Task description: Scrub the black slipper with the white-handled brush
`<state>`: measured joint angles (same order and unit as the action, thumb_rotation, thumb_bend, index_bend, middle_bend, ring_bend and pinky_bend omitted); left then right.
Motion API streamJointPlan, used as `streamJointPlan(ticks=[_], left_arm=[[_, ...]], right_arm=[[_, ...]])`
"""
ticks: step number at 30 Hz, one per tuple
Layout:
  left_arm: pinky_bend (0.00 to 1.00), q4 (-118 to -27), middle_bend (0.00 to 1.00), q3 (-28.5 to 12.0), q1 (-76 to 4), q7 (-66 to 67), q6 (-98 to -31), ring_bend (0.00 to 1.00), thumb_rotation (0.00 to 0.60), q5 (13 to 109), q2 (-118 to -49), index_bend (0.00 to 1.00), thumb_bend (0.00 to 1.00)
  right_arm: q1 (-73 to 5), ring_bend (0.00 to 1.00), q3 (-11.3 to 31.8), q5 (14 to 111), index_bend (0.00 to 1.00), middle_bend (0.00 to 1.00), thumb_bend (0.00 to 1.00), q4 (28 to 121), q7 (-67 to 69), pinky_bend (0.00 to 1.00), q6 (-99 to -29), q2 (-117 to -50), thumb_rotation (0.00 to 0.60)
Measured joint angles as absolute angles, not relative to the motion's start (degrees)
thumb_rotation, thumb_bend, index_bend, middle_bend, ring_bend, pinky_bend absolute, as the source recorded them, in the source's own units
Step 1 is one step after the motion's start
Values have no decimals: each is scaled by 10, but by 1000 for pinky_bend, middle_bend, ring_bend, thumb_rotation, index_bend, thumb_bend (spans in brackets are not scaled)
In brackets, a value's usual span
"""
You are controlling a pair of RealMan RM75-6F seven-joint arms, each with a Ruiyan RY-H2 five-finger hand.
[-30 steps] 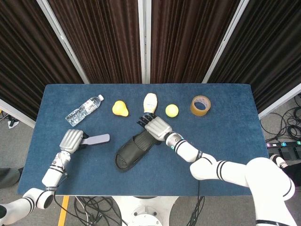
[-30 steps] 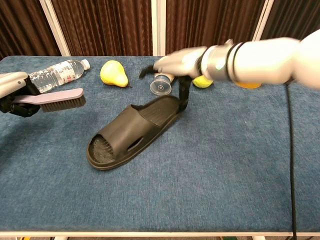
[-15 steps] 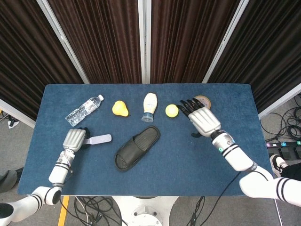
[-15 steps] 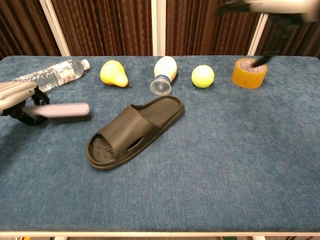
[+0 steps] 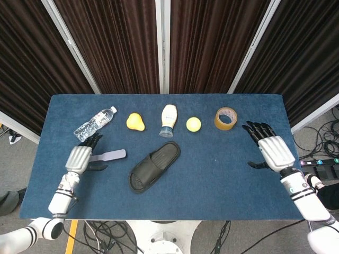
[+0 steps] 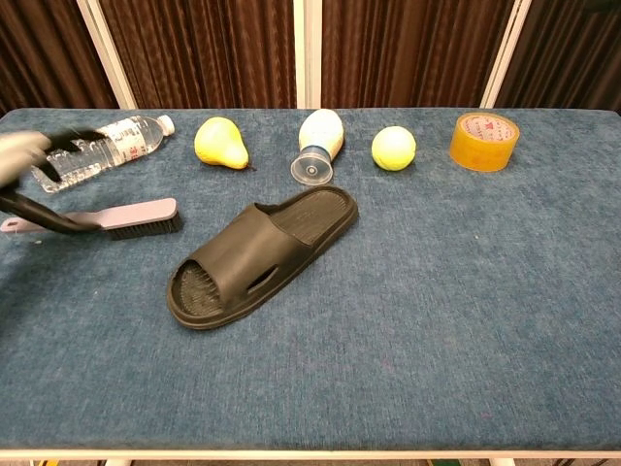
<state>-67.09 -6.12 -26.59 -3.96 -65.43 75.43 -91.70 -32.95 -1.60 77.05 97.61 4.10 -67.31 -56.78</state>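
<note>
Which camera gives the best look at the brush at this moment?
The chest view: the brush lies flat on the table, with its pale back and dark bristles side-on, and only the handle end is crossed by the left hand. The head view shows just its pale back from above, with no bristles visible.

1. A table (image 5: pixel 222 174) covered in blue cloth is seen in the middle.
2. Dark brown curtains (image 5: pixel 114 45) are hung behind it, split up by white poles (image 5: pixel 162 45).
3. Grey floor (image 5: pixel 21 153) is seen on both sides, with black cables (image 5: pixel 326 135) piled at the right.
</note>
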Motion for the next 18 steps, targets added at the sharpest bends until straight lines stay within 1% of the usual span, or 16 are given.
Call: streamJointPlan(ticks=[1, 3, 5, 7, 11, 18], left_arm=[[301, -688, 155, -61, -255, -45, -673, 132, 439, 757, -898, 103, 94], [300, -711, 160, -60, -236, -53, -699, 132, 480, 759, -866, 118, 93], [297, -734, 162, -58, -209, -58, -726, 132, 550, 757, -830, 127, 93], [289, -753, 163, -55, -180, -57, -750, 132, 600, 752, -796, 134, 94], [275, -783, 164, -46, -130, -43, -794, 132, 600, 742, -754, 139, 94], [263, -845, 164, -22, -65, -6, -870, 132, 600, 753, -728, 142, 93]], right_arm=[[-317, 0, -20, 773, 0, 0, 67, 976, 48, 0, -682, -565, 600], [-288, 0, -28, 779, 0, 4, 111, 973, 60, 0, -704, -560, 600], [-259, 0, -35, 782, 0, 29, 146, 968, 71, 0, -726, -558, 600], [-234, 0, -41, 783, 0, 45, 159, 961, 76, 0, -745, -558, 600], [-189, 0, -46, 787, 0, 48, 159, 945, 71, 0, -796, -567, 600], [-123, 0, -42, 817, 0, 48, 159, 918, 54, 0, -884, -605, 600]])
